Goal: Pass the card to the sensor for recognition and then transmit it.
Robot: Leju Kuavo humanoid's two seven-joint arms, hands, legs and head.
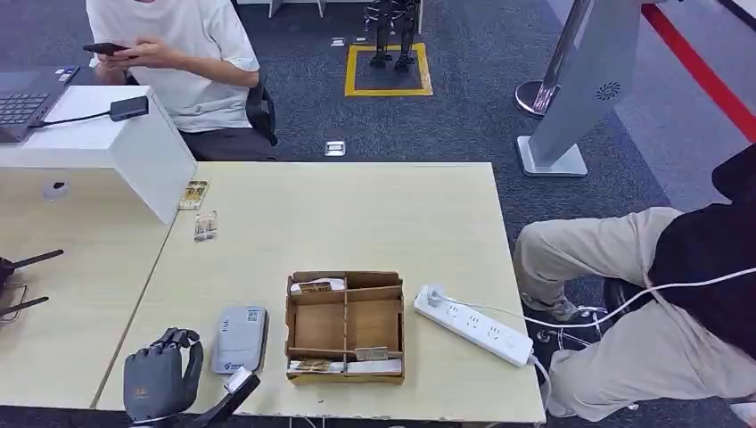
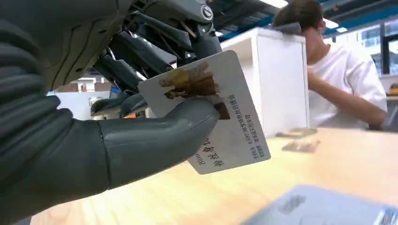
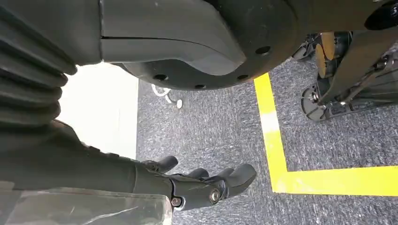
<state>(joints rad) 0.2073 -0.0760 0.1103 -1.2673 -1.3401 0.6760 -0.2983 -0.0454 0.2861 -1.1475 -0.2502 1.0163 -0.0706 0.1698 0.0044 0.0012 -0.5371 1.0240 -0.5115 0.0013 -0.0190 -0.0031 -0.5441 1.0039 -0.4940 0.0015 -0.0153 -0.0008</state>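
My left hand [image 1: 160, 379] is at the table's near left edge and pinches a white card [image 1: 239, 382] between thumb and fingers. In the left wrist view the card [image 2: 220, 122] shows a brown picture and printed text, with the thumb [image 2: 155, 140] pressed on its face. The grey-white sensor [image 1: 239, 339] lies flat on the table just beyond the card, between my hand and the cardboard box; its blurred corner [image 2: 319, 206] lies below the card. My right hand [image 3: 202, 185] hangs over grey carpet, holding nothing, fingers loosely apart.
A compartmented cardboard box [image 1: 346, 327] with more cards stands right of the sensor, then a white power strip [image 1: 472, 325]. Two cards [image 1: 206, 226] lie at the far left by a white partition [image 1: 143, 152]. One person sits behind it, another at the table's right.
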